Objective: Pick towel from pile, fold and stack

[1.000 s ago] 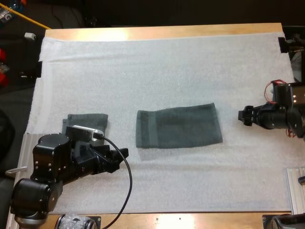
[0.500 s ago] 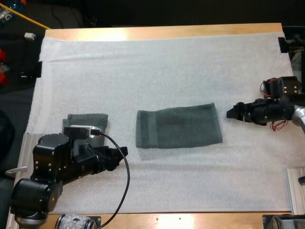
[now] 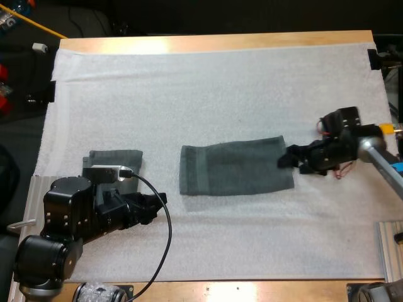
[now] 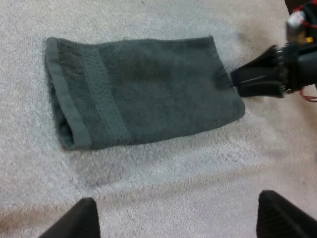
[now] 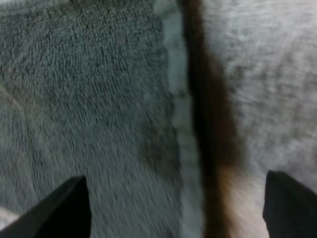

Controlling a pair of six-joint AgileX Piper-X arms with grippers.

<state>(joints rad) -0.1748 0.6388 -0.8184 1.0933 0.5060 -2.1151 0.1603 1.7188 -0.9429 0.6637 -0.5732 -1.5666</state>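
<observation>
1. Two grey-green towels lie on the white mat [image 3: 220,94]: the middle towel [image 3: 236,167], folded flat, and the small towel [image 3: 116,157], folded, beside my left arm.
2. Left gripper [image 3: 154,209] — fingers spread, holding nothing, well apart from the middle towel.
3. Right gripper [image 3: 291,158] — fingers parted, gripping nothing, at the middle towel's right edge.

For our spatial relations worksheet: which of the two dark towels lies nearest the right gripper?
The larger towel mid-mat; the right gripper is at its edge. The smaller towel lies beside the left arm.
</observation>
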